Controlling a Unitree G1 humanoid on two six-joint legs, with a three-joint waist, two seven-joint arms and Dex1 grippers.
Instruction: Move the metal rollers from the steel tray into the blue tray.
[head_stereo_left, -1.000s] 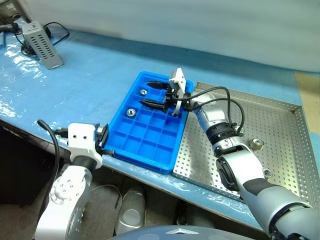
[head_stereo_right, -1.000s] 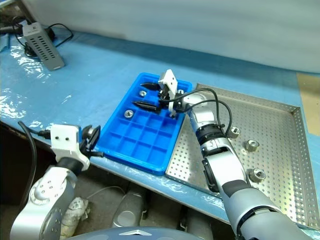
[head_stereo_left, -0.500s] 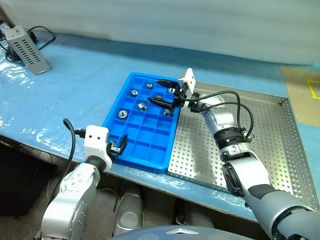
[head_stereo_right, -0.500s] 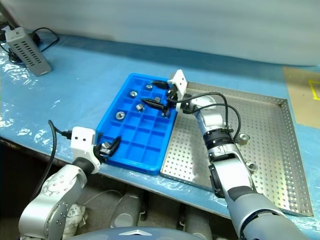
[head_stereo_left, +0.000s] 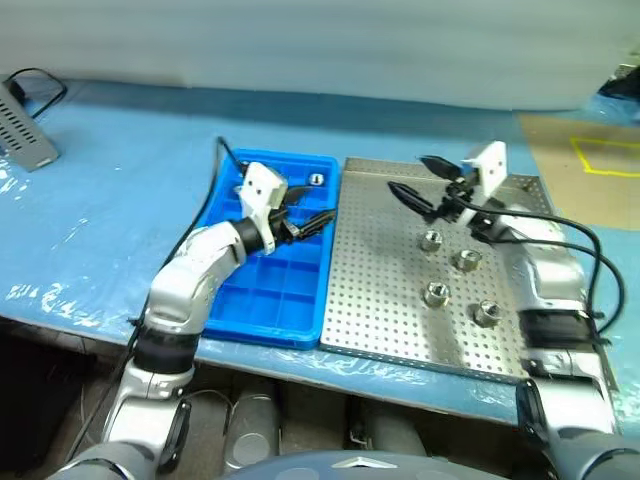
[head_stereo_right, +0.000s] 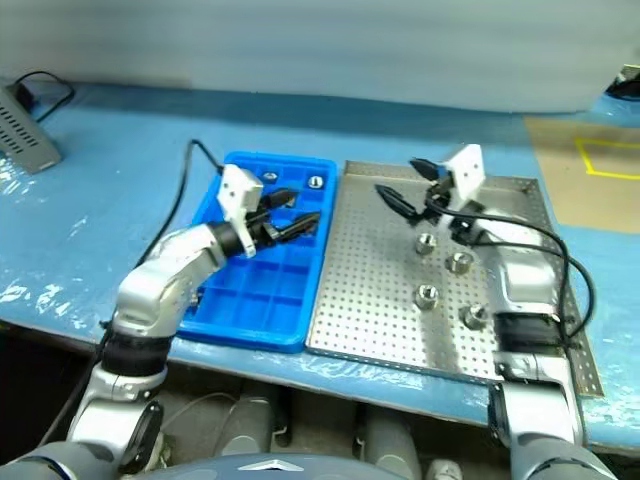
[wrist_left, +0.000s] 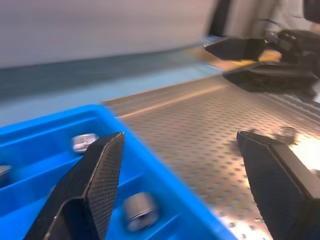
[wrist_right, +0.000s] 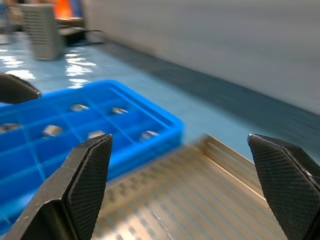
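The blue tray (head_stereo_left: 262, 285) lies to the left of the steel tray (head_stereo_left: 380, 300), edge to edge. Several metal rollers (head_stereo_left: 466, 260) sit loose on the steel tray's perforated floor. More rollers (wrist_right: 119, 110) rest in the blue tray's far compartments. My left gripper (head_stereo_left: 312, 207) hovers open over the blue tray's right side, pointing toward the steel tray, with nothing between its fingers (wrist_left: 95, 185). My right gripper (head_stereo_left: 412, 177) is open and empty above the far part of the steel tray, just beyond the nearest roller (head_stereo_left: 431, 240).
A grey vented box (head_stereo_left: 25, 125) with a cable sits at the table's far left. Wrinkled blue plastic sheet (head_stereo_left: 100, 230) covers the table. The table's front edge runs just below both trays. A tan patch of the table top with yellow tape (head_stereo_left: 600, 150) lies at the far right.
The camera swung right. My right gripper moved from over the blue tray to above the steel tray. My left arm rose from the table's front edge to over the blue tray and opened.
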